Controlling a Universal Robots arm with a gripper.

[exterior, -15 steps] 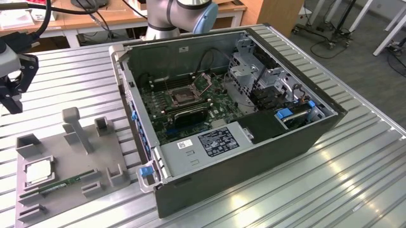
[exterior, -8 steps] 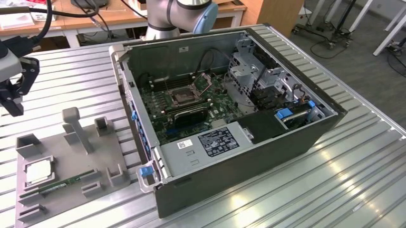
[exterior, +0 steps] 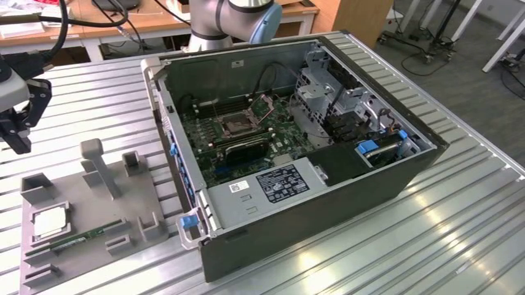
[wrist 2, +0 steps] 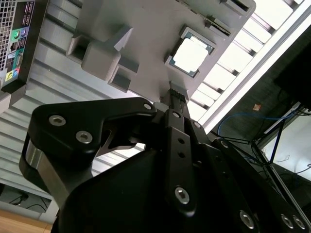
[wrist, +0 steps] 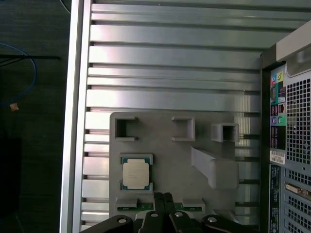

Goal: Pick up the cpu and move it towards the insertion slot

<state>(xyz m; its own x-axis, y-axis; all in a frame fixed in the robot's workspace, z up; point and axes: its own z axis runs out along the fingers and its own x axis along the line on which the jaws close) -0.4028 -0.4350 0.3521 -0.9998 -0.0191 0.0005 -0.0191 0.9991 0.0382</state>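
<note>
The cpu (exterior: 49, 222) lies flat in a recess of the grey holder plate (exterior: 90, 203) at the exterior view's left, silver top up. It shows in both wrist views (wrist: 135, 173) (wrist 2: 191, 54). My gripper (exterior: 16, 145) hangs above the table, well above the plate and off beyond its far left corner. Its two black fingers (wrist: 164, 198) are pressed together with nothing between them, and their tips (wrist 2: 177, 93) stand apart from the chip. The insertion slot (exterior: 238, 126) is the square socket with a silver bracket on the green board inside the open computer case (exterior: 394, 178).
A green memory stick (exterior: 74, 238) lies on the plate beside the cpu. Grey upright posts (exterior: 102, 167) and blocks rise from the plate. The case walls surround the board. The slatted metal table (exterior: 459, 233) ends close to the plate, with dark floor and a blue cable (wrist: 24, 73) beyond.
</note>
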